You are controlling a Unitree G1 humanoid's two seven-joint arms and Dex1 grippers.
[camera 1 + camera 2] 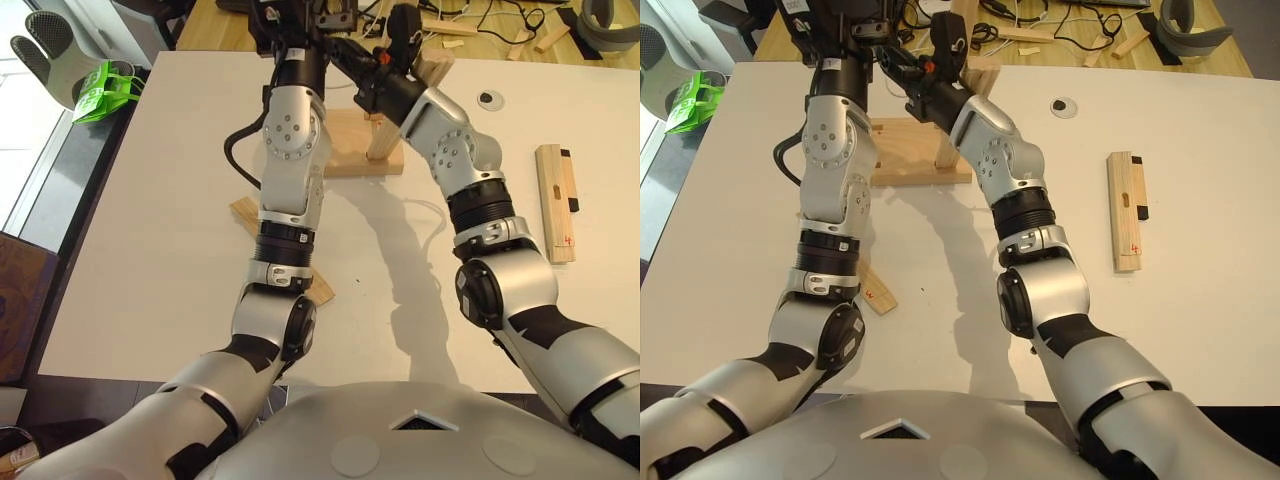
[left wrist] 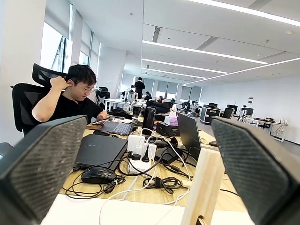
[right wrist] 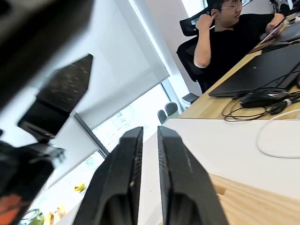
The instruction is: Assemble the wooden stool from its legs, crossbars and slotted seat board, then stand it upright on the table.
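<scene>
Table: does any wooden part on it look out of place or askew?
Nothing is spilled or visibly broken. One wooden bar lies slanted under the left arm, partly covered, so the arm might drag it. A slotted piece lies alone on the right, apart from the part-built stool.

On the counter (image 1: 1200, 150), two legs stand on the seat board (image 1: 905, 160), a slotted bar (image 1: 1125, 210) lies well right of it, and a short piece (image 1: 878, 296) lies nearer and left.

We see the pale seat board (image 1: 905, 165) flat at far centre, two legs (image 1: 382, 142) upright on it. A slotted bar (image 1: 1126, 210) lies right, and a short piece (image 1: 878, 293) lies near left.
</scene>
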